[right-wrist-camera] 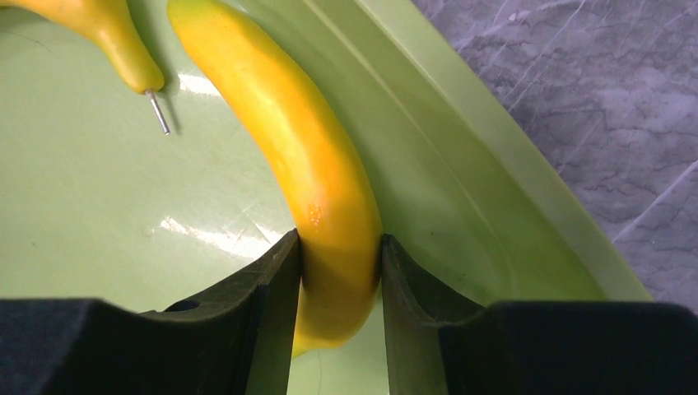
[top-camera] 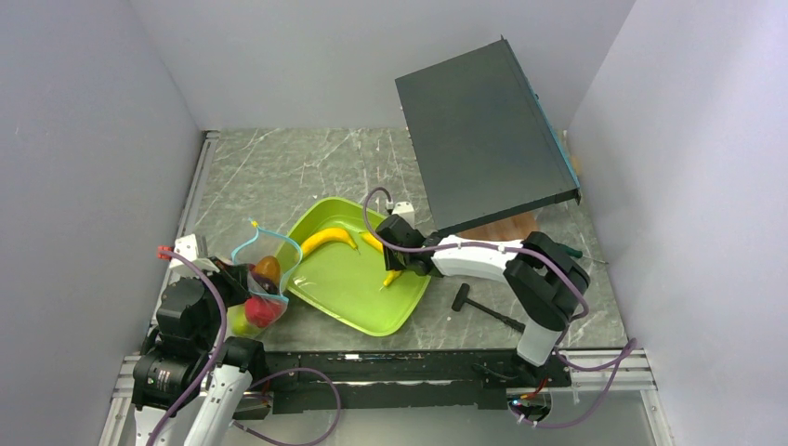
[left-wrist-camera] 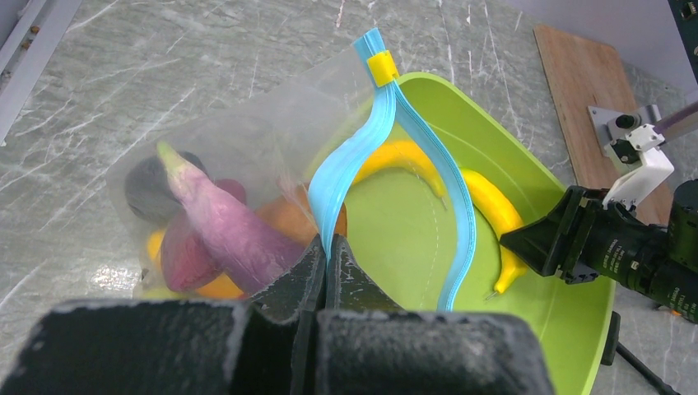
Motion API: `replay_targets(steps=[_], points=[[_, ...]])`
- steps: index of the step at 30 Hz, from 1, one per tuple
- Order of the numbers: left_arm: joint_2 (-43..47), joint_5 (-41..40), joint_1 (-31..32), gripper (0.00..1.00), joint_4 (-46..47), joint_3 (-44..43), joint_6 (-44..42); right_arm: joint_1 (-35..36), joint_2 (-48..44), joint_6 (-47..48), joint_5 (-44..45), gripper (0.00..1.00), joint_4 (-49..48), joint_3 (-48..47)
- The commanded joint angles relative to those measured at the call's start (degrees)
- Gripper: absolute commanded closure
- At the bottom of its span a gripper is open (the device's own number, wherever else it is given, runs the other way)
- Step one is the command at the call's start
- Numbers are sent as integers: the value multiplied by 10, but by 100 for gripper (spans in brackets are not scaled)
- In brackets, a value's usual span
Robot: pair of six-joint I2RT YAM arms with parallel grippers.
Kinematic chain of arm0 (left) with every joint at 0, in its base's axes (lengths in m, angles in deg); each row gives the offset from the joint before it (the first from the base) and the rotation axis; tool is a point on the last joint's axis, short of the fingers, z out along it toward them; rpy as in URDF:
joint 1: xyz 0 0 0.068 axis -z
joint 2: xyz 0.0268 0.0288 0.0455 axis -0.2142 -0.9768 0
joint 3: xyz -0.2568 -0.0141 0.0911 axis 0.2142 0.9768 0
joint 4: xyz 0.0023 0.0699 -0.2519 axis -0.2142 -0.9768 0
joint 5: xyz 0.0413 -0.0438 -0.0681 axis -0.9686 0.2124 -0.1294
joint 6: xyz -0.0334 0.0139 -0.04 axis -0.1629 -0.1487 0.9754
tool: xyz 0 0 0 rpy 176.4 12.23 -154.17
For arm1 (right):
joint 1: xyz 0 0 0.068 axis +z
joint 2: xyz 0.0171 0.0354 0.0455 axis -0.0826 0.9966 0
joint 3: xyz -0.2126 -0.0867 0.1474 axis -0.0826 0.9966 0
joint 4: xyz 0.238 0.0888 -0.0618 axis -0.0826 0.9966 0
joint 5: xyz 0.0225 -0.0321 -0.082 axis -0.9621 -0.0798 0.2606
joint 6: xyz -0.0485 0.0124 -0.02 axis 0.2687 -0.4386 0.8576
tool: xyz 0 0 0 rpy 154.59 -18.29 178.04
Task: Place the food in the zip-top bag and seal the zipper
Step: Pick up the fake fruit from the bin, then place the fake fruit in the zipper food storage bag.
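Right hand (right-wrist-camera: 339, 263) was clamped on the curved yellow toy banana (right-wrist-camera: 304, 148) in the lime-green plastic tray (right-wrist-camera: 461, 181), best lifted clear before heading to the clear crinkly bag (left-wrist-camera: 247, 123) that left hand (left-wrist-camera: 327, 251) pinched open.

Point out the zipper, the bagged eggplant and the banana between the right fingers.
zipper (left-wrist-camera: 339, 177), left wrist view, left strip.
eggplant (left-wrist-camera: 226, 230), left wrist view, purple middle.
banana (right-wrist-camera: 321, 164), right wrist view, mid-body.

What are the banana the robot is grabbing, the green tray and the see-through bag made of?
Banana: likely hard plastic, as it is smooth and faintly glossy with an even, painted-looking yellow. Tray: probably molded plastic, because it is shiny with light glints on its floor. Bag: thin clear plastic film that looks crinkly, with the food showing through.
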Motion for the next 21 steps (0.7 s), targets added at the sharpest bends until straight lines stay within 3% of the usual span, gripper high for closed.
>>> replay_targets(steps=[1,10,15,21], points=[[-3,5,2,100,31,0,-7,0,-51,7,-20,99,12,-34],[-6,4,2,100,30,-2,-5,33,-152,45,-26,100,0,-63],[-8,3,2,100,29,-3,-5,59,-123,76,-101,100,89,-192],[-8,3,2,100,29,-2,-5,125,-79,130,-83,100,207,-342]])
